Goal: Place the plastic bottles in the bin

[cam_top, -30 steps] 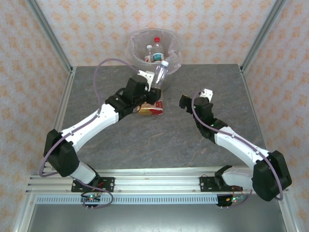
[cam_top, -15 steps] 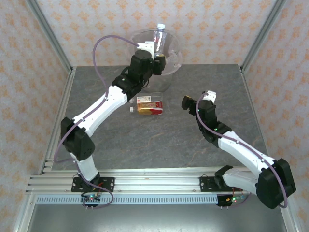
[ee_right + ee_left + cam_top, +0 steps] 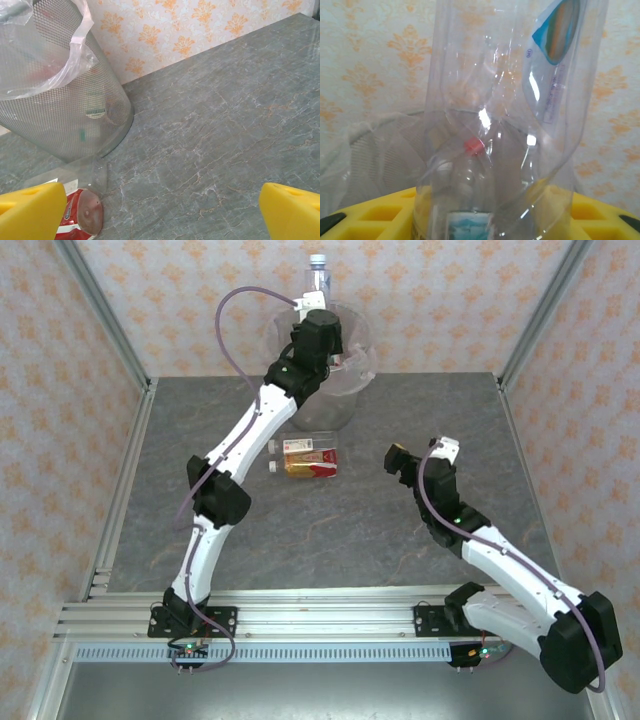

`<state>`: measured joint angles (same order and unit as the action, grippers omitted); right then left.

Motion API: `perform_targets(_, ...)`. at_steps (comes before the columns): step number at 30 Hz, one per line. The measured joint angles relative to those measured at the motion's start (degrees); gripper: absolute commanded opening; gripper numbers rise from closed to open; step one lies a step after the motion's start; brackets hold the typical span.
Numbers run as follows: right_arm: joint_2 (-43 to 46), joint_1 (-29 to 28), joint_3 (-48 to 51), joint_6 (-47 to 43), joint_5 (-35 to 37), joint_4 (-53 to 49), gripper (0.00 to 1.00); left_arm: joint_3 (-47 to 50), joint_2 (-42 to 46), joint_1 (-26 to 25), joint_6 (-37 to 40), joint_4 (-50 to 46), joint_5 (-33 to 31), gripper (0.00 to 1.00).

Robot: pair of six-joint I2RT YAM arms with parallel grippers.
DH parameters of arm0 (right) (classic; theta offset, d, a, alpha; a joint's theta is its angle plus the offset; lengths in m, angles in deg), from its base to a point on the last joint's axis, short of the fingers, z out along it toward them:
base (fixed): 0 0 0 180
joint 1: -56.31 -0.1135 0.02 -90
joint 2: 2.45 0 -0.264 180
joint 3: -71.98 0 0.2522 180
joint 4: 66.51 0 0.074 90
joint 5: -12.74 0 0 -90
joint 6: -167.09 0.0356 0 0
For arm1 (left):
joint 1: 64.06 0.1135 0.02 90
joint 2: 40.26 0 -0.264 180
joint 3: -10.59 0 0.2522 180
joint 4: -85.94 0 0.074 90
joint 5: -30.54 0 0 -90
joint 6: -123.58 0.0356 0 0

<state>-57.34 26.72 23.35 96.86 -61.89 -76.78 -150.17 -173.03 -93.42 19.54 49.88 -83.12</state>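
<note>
Item: clear plastic bottle [image 3: 510, 125], capped end up.
Location: over bin [image 3: 362, 352], at 12 o'clock of tabletop [image 3: 200, 520]. Fingers of your left gripper [image 3: 320, 308] pinch its lower body.
Handling, judged: empty, light, thin-walled, dented, slippery. Grip gently, low on body.
Bin contents: red-capped bottle [image 3: 474, 146].
Remaining: two labelled bottles [image 3: 310, 468] lying at 9 o'clock of your right gripper [image 3: 412, 456], whose fingers [image 3: 30, 210] are spread wide, empty. Take hold mid-label.

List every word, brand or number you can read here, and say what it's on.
No text can be read.
Raised bottle, label: fine print, too blurred.
Lying bottles, red-and-white wrappers: too small from above, blurred in the right wrist view.
</note>
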Motion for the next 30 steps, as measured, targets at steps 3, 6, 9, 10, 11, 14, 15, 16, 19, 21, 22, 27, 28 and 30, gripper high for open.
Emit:
perform_targets(3, 0.83, 0.0, 0.13, 0.2, 0.31, -0.5, 0.99, -1.73, -1.7, 1.03, 1.42, -1.9, -2.27, 0.58)
perform_targets(6, 1.99, 0.0, 0.68, 0.2, 0.57, -0.96, 0.99, -1.79, -2.21, 2.23, 3.13, -3.78, -2.54, 0.67)
perform_targets(9, 2.69, 0.0, 1.18, 0.33, 0.92, -1.38, 0.99, -2.19, -2.21, 3.63, 4.61, -4.83, -2.34, 0.8)
perform_targets(10, 2.8, 0.0, 1.31, 0.44, 0.98, -1.44, 0.99, -2.56, -2.21, 4.02, 5.22, -5.14, -2.25, 0.85)
perform_targets(11, 2.89, 0.0, 1.46, 0.63, 0.98, -1.51, 0.99, -3.1, -2.21, 4.37, 5.75, -5.53, -1.99, 0.88)
perform_targets(14, 2.99, 0.0, 1.84, 1.09, 1.18, -1.66, 0.99, -4.79, -2.19, 4.9, 6.84, -6.95, -0.52, 0.92)
perform_targets(15, 2.99, 0.0, 1.95, 1.27, 1.16, -1.66, 0.99, -5.11, -2.12, 4.87, 6.84, -7.43, -0.22, 0.93)
perform_targets(16, 2.99, 0.0, 2.12, 1.49, 1.16, -1.68, 0.99, -5.25, -1.92, 4.85, 6.78, -8.2, 0.33, 0.94)
perform_targets(19, 2.99, 0.0, 2.64, 1.95, 1.16, -1.68, 0.99, -5.22, -0.87, 4.7, 6.34, -11.32, 1.86, 0.99)
perform_targets(21, 2.99, 0.0, 2.86, 2.16, 1.11, -1.68, 0.99, -5.03, 0.17, 4.61, 5.68, -13.33, 3.19, 1.0)
perform_targets(22, 2.99, 0.0, 2.91, 2.14, 0.98, -1.68, 0.99, -4.35, 1.16, 4.61, 5.29, -14.1, 4.11, 1.0)
perform_targets(27, 2.89, 0.02, 3.17, 2.08, -1.03, -0.87, 0.99, 9.51, 11.89, 4.61, 3.37, -13.29, 9.97, 1.0)
perform_targets(28, 2.8, 0.0, 3.37, 1.84, -1.9, -0.52, 0.99, 13.75, 14.82, 4.61, 2.95, -12.09, 11.41, 1.0)
perform_targets(30, 2.29, 0.02, 3.82, 0.61, -4.04, 0.35, 0.99, 20.96, 19.93, 4.61, 1.92, -9.73, 13.62, 1.0)
